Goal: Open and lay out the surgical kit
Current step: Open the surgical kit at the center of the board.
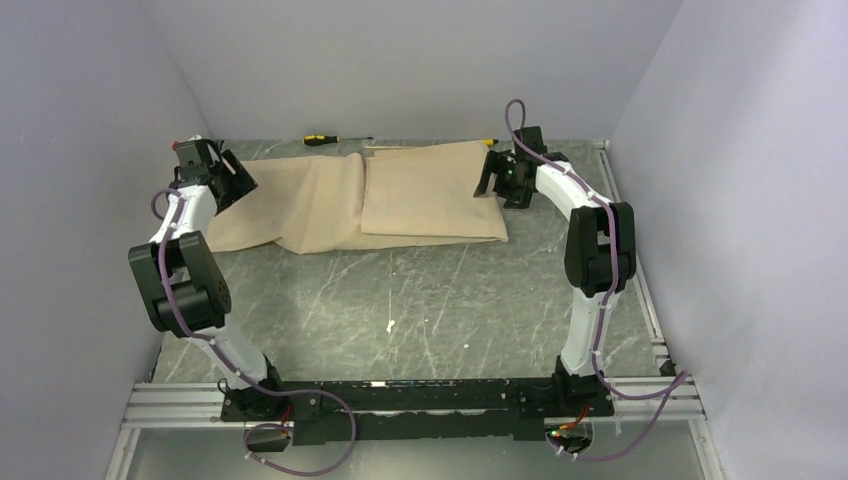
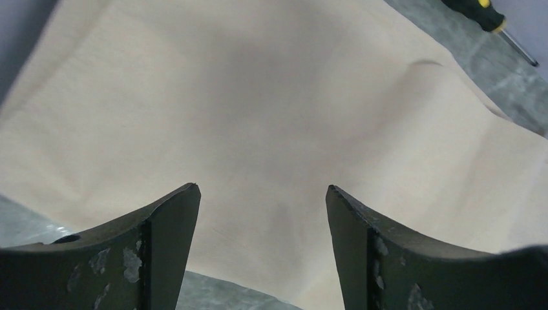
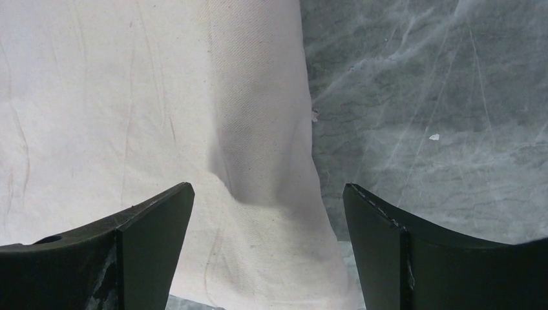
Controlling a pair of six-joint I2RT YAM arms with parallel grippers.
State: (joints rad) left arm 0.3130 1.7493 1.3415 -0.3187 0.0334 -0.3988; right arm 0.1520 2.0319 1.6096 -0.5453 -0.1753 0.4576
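Observation:
The beige wrap cloth point(image 1: 360, 200) lies at the back of the table. Its left part is spread flat and its right part is still folded over a raised bundle point(image 1: 430, 195). The mesh tray, clamps, tweezers and packets are hidden. My left gripper point(image 1: 235, 185) is open just above the cloth's left end, with cloth filling the left wrist view point(image 2: 258, 116). My right gripper point(image 1: 495, 180) is open over the bundle's right edge, which shows in the right wrist view point(image 3: 258, 194) between the fingers. Neither gripper holds anything.
A yellow-and-black screwdriver point(image 1: 322, 139) lies behind the cloth near the back wall, and its tip end shows in the left wrist view point(image 2: 488, 19). Another tool tip point(image 1: 488, 142) peeks out behind the bundle. Grey walls close in on three sides. A metal rail point(image 1: 640, 280) runs along the right edge.

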